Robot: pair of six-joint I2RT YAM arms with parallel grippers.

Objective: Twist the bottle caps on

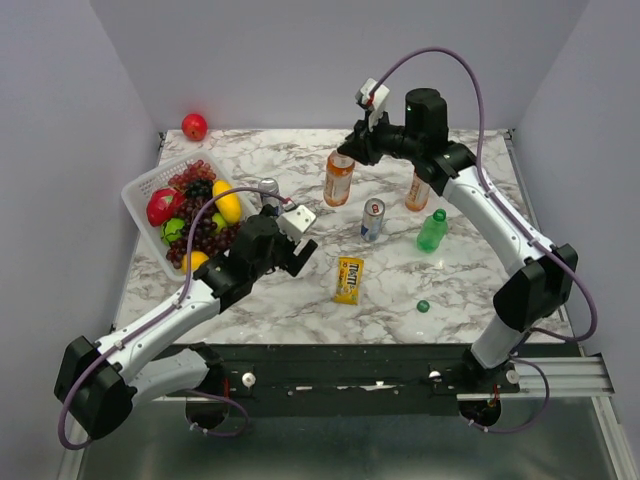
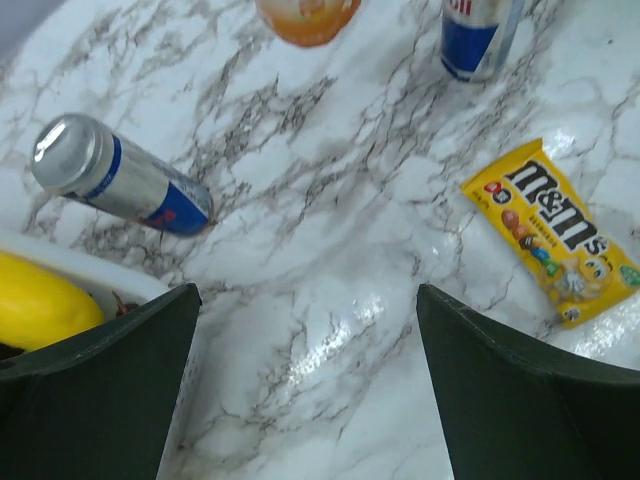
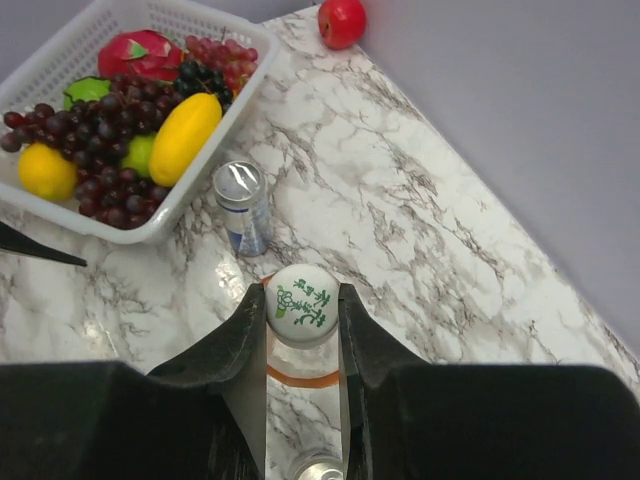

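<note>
Right wrist view.

Item: white cap point(image 3: 302, 303), seated on orange bottle point(image 3: 300, 378), pinched from both sides by right gripper point(image 3: 301, 320).

Handling (judged): light, rigid, smooth plastic that is likely to slip under twist. Grip on the side wall, level. The bottle beneath is light, off the table and held only by its cap.

Beyond that gripper: can point(image 3: 243, 205), basket point(image 3: 75, 45), apple point(image 3: 342, 20) at the grey wall point(image 3: 520, 120).

Left gripper point(image 2: 305, 300): jaws apart, nothing between, over glossy marble table point(image 2: 330, 220). Sweets bag point(image 2: 555, 235) lies to its right.

Green cap point(image 1: 423, 306): loose on the table, well apart from both grippers, with green bottle point(image 1: 432, 230) standing beyond it.
</note>
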